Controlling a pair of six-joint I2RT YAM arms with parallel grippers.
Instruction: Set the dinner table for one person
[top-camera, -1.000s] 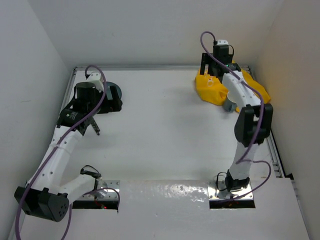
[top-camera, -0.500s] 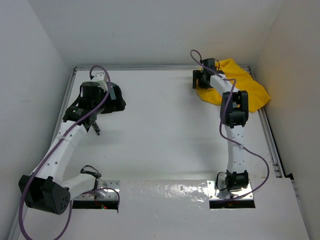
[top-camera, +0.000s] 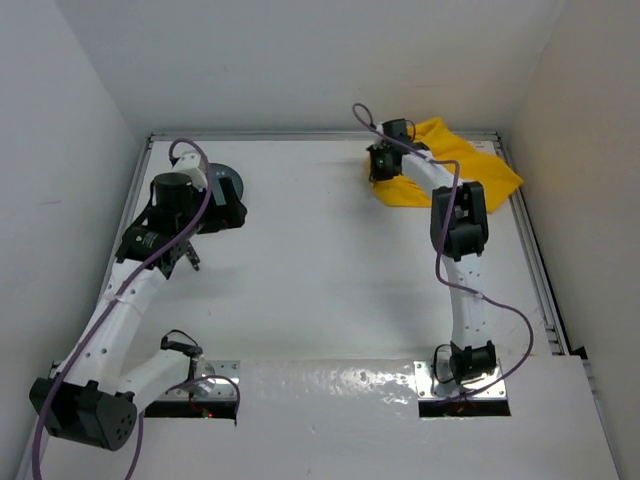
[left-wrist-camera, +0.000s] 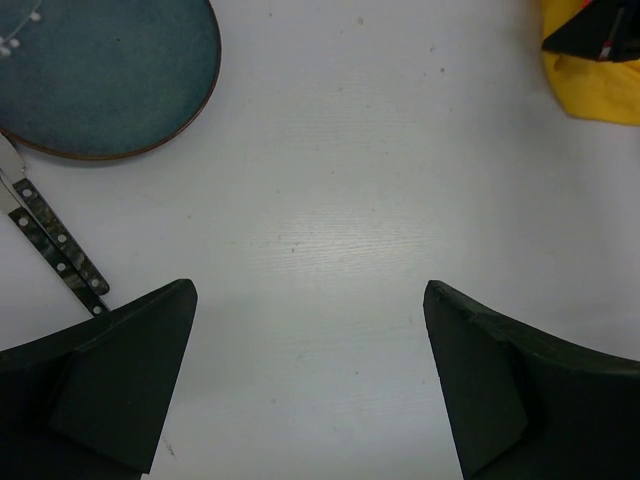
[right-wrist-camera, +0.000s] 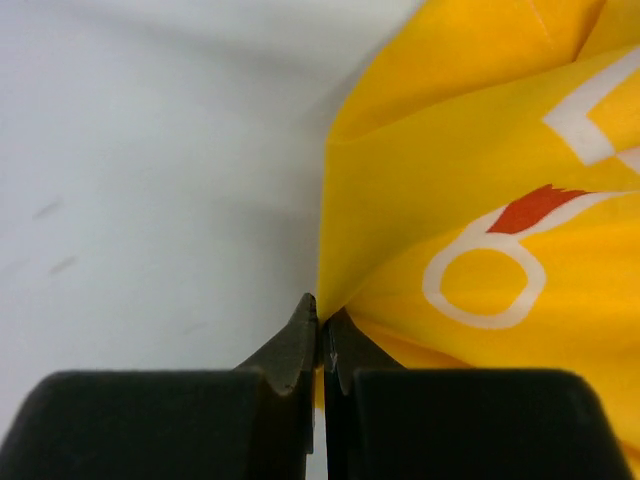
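A: Changed since a moment ago?
B: Yes. On the left, kept the left claw (left-wrist-camera: 308, 300) about where it was, close by the blue plate (left-wrist-camera: 110, 70). On the right, dragged the yellow cloth (top-camera: 470, 165) further left over the worktop (top-camera: 330, 250), now flatter than before.
A: And how open?
B: Spread wide on the left claw, holding nothing, hanging over bare worktop near the plate and some dark-handled cutlery (left-wrist-camera: 62, 236). Pressed tight on the right claw (right-wrist-camera: 322, 325), pinching a fold at the cloth's edge.
A: And the worktop?
B: Flat and white, under both arms, boxed in by white walls (top-camera: 300, 60).
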